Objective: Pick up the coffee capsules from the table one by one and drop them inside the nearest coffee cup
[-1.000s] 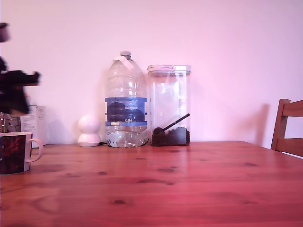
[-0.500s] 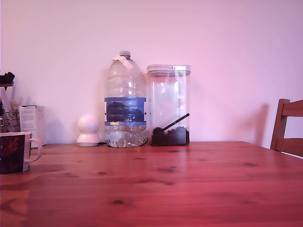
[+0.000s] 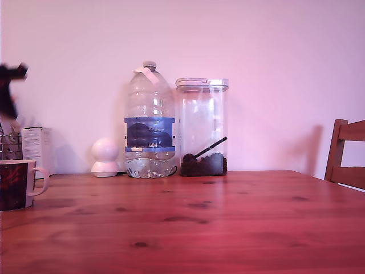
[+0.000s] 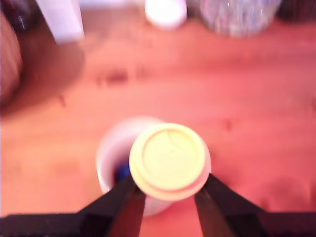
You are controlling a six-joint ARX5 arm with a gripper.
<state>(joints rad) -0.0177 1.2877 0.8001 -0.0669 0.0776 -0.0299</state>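
Coffee capsule (image 4: pixel 170 160) is sitting pinched in the closed gripper (image 4: pixel 170 190) over the coffee cup (image 4: pixel 114 165); exterior view is showing only blurred arm (image 3: pixel 8 94) at far left.

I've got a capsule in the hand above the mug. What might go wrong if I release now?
1. In the wrist view the capsule sits over the cup's rim rather than centred on its opening, so it may hit the rim and bounce onto the table.
2. Both views are motion-blurred, so the hand seems to be moving; releasing mid-swing could throw the capsule wide.
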